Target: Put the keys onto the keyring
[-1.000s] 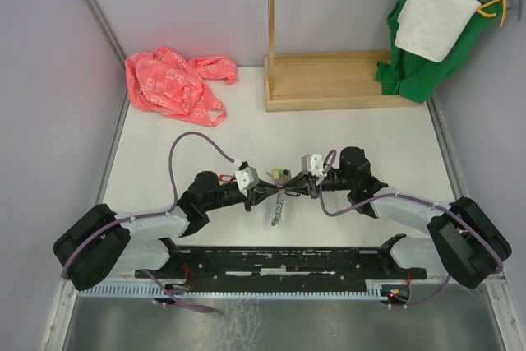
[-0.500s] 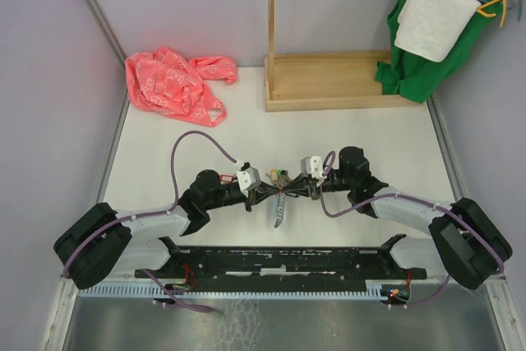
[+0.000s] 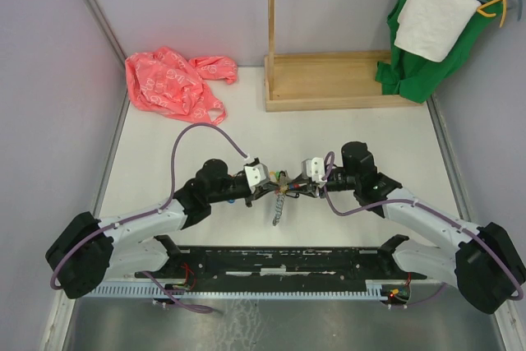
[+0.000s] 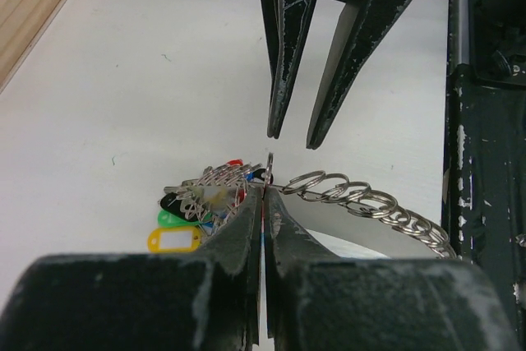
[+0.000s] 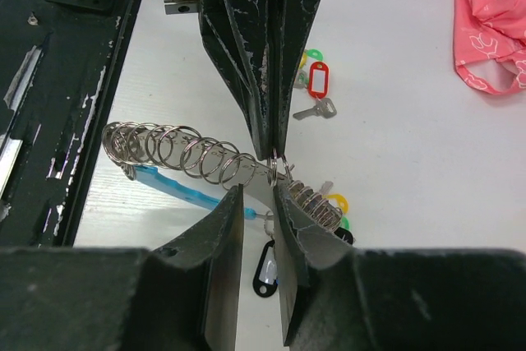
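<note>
Overhead from behind, close opposing wrist views, both sharing keyring [image 4: 362, 203]

A white tabletop [image 3: 370, 145] fills the middle of the overhead view, closed in at the back and on both sides by plain pale lilac walls [image 3: 181, 6]. A slim metal rail [image 3: 92, 12] runs along the left wall's foot. At the back left lies a crumpled pink plastic bag [image 3: 168, 84], which throws a faint reddish tint on the wall beside it. At the back centre stands a shallow wooden tray [image 3: 329, 80] with a tall upright post [image 3: 270, 6] at its left corner. In the far right corner a green cloth [image 3: 411, 67] and a white towel [image 3: 434, 16] hang from yellow hangers [image 3: 493, 2]. The light is soft and even.
</note>
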